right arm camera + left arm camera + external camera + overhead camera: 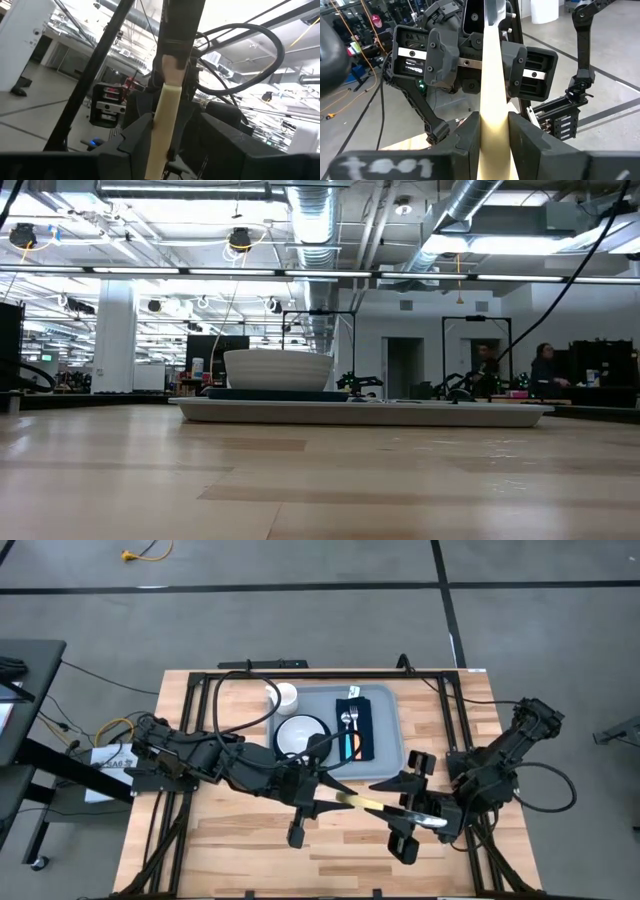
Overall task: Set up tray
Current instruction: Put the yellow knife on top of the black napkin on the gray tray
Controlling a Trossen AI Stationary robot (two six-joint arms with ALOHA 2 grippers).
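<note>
Your two arms are matte black, boxy links with black cables looped along them. The left tool (318, 802) has dark angular fingers (470, 137). The right tool (485, 60) shows blocky black housings with round screw heads, silver rails and ribbed side panels. Its fingers (135, 137) are dark and wedge-shaped.

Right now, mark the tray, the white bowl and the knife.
tray (388, 730), high view, bare right part of its floor.
white bowl (299, 735), high view, its inside.
knife (492, 100), left wrist view, pale handle.

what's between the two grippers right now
A pale yellow utensil handle spans from the left gripper to the right gripper, above bare wooden table, in the high view.
</note>
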